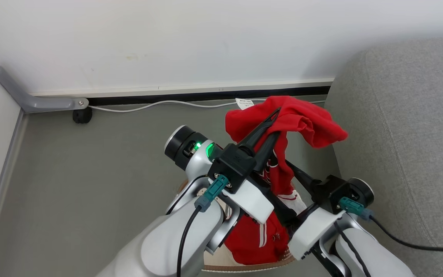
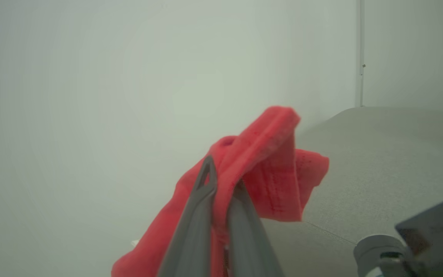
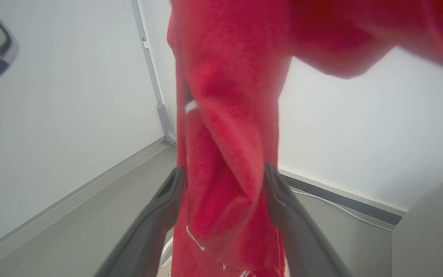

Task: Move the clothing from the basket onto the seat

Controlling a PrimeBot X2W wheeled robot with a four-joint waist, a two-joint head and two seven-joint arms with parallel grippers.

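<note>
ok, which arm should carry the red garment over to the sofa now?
Right. The left gripper is shut on the lifted garment; the right gripper stands open around its hanging part.

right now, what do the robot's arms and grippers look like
Pale silver-grey arms, white wrist brackets. The left gripper and right gripper are black blocks with two long dark tapered fingers. Teal plugs with black cables; green light on left wrist.

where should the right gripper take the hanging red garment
Grip the bunched vertical fold of the red garment below where the left gripper pinches it, coming in from the sofa side. It hangs as a narrow rope there, and the open right gripper straddles it, so closing should catch it.
</note>
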